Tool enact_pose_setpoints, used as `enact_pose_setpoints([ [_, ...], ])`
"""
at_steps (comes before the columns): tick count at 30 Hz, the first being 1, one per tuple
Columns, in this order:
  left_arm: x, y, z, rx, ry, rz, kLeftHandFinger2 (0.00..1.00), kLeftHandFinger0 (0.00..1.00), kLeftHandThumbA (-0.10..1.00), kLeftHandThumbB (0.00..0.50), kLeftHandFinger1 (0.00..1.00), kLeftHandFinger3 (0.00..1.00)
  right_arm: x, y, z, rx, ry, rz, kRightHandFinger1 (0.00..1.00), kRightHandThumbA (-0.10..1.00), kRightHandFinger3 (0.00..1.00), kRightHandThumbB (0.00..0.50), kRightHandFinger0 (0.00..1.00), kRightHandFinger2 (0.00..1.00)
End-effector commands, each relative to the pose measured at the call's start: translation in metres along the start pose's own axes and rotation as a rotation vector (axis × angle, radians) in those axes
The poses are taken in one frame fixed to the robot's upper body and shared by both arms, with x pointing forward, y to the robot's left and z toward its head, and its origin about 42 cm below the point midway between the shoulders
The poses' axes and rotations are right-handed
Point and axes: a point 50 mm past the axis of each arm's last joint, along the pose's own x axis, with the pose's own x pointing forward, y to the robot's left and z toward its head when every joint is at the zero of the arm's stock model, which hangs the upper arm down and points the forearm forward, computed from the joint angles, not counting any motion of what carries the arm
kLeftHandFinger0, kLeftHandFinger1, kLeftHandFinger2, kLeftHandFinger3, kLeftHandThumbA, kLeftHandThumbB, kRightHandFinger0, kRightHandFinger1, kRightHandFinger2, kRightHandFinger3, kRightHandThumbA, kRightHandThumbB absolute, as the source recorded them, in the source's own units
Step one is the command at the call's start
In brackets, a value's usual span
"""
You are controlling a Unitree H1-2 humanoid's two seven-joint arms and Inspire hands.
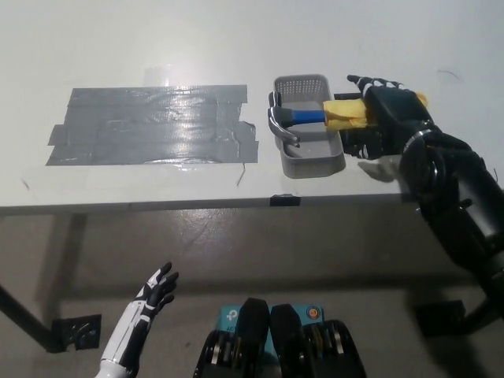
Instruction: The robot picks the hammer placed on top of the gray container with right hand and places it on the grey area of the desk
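Crosswise, the hammer [315,116] lay on top of the gray container [309,126], its long axis running left-right, steel head toward the gray taped area [150,124] and yellow-wrapped handle jutting past the container's right wall. Open white bench [157,39] lay behind and around the tape; the front edge ran near the container. The right robot hand [387,106] covered the handle's end, grip unclear. The left robot hand [150,299] hung low, fingers spread.

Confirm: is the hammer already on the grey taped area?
No. The hammer lies across the gray container, right of the grey taped area, with the right hand over its handle.
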Motion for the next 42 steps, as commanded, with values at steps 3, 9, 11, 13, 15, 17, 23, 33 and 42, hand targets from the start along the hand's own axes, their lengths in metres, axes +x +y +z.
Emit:
enact_pose_setpoints([
  [3,0.005,0.003,0.013,0.024,-0.055,-0.023,1.00,1.00,1.00,0.214,1.00,1.00,0.011,-0.031,0.018,-0.037,-0.023,-0.089,1.00,1.00,1.00,0.457,1.00,1.00],
  [9,0.006,0.006,0.016,0.032,-0.054,-0.025,1.00,1.00,1.00,0.202,1.00,1.00,0.015,-0.031,0.018,-0.045,-0.022,-0.098,1.00,1.00,1.00,0.432,1.00,1.00],
  [11,0.006,0.005,0.017,0.029,-0.059,-0.022,1.00,1.00,1.00,0.193,1.00,1.00,0.017,-0.033,0.018,-0.048,-0.021,-0.096,1.00,1.00,1.00,0.433,1.00,1.00],
  [13,0.006,0.005,0.017,0.036,-0.064,-0.022,1.00,1.00,1.00,0.187,1.00,1.00,0.018,-0.034,0.019,-0.044,-0.020,-0.090,1.00,1.00,1.00,0.428,1.00,1.00],
  [15,0.007,0.006,0.018,0.035,-0.059,-0.021,1.00,1.00,1.00,0.203,1.00,1.00,0.019,-0.034,0.020,-0.051,-0.019,-0.089,1.00,1.00,1.00,0.421,1.00,1.00],
  [17,0.007,0.006,0.018,0.034,-0.060,-0.021,1.00,1.00,1.00,0.204,1.00,1.00,0.021,-0.033,0.020,-0.054,-0.016,-0.088,1.00,1.00,1.00,0.421,1.00,1.00],
  [23,0.007,0.005,0.019,0.033,-0.066,-0.020,1.00,1.00,1.00,0.212,1.00,1.00,0.027,-0.034,0.021,-0.081,-0.007,-0.106,1.00,1.00,1.00,0.424,1.00,1.00],
  [33,0.010,0.006,0.023,0.036,-0.073,-0.024,1.00,1.00,1.00,0.199,1.00,1.00,0.031,-0.006,0.015,-0.059,-0.193,-0.397,0.00,-0.08,0.16,0.225,0.00,0.13],
  [42,0.014,0.009,0.023,0.045,-0.085,-0.028,1.00,1.00,1.00,0.177,1.00,1.00,0.032,0.002,0.006,-0.010,-0.209,-0.399,0.51,-0.10,0.72,0.134,0.00,0.88],
])
